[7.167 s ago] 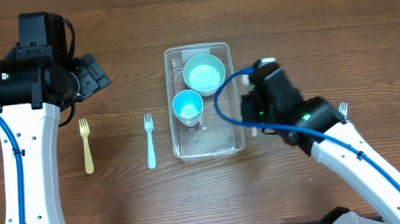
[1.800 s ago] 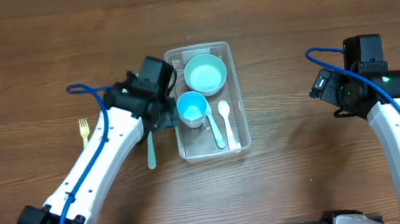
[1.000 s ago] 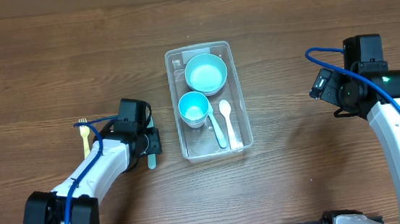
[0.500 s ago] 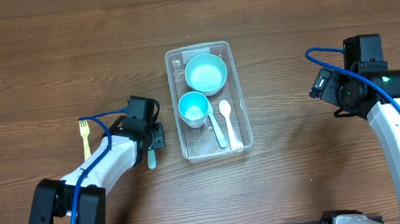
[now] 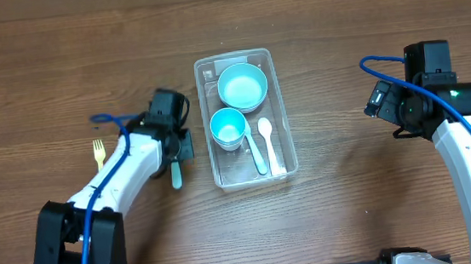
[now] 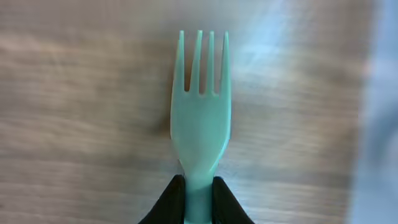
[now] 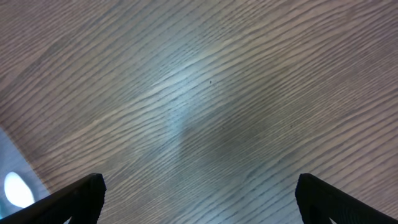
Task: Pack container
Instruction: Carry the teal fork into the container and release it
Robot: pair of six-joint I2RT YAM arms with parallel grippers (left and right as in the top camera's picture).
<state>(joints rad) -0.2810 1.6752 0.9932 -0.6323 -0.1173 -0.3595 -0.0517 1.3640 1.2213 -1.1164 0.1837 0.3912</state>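
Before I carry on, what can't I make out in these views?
Teal fork clear of the table or not: left wrist view blurred; overhead, the left arm covers most of it.
Yellow fork handle: overhead, under the left arm.
Right tool: right wrist view, frame edge cuts all but fingertips.

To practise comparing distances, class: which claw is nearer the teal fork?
Left. The left claw grips the teal fork; the right claw hangs beyond the container.
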